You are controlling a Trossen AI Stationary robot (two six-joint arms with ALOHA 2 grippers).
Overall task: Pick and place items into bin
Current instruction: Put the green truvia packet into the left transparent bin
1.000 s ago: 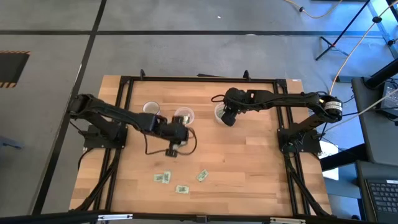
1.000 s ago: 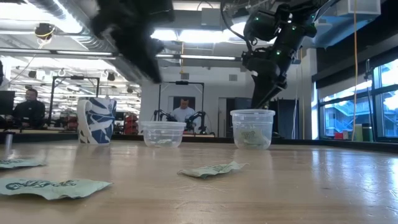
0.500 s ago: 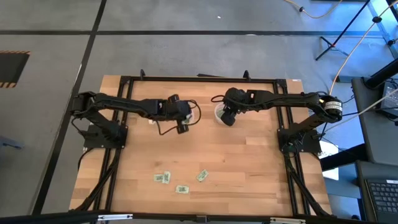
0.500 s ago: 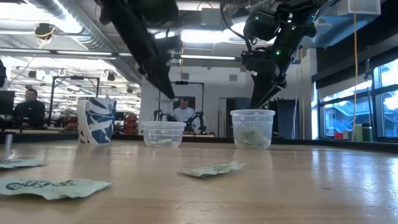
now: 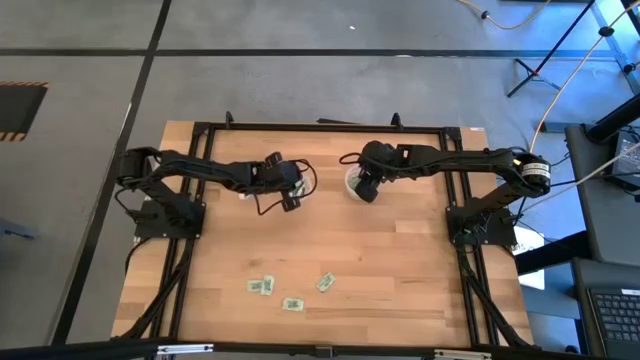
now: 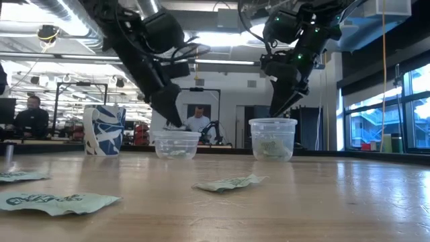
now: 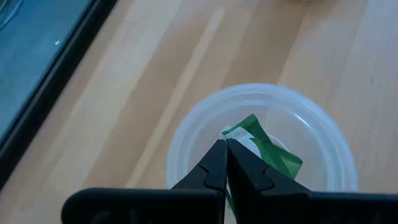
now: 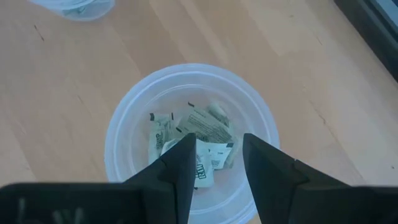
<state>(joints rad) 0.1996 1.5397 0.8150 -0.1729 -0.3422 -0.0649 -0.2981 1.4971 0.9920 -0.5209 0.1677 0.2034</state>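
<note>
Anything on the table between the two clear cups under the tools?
No. In the low view only bare wood separates the left cup from the right cup; the nearest loose packet lies well in front of that gap.

Wooden table point(image 5: 400, 260), four packets point(image 5: 290, 291), clear cups point(image 6: 176, 144), mug point(image 6: 103, 130)

We count four small flat pale-green-and-white wrapped packets lying loose on the table: one point(image 5: 262, 286), a second point(image 5: 292, 303), a third point(image 5: 325, 282), a fourth. Two clear round plastic cups point(image 6: 176, 144) point(image 6: 273, 138) and one blue-and-white patterned mug point(image 6: 104, 130) stand there.
</note>
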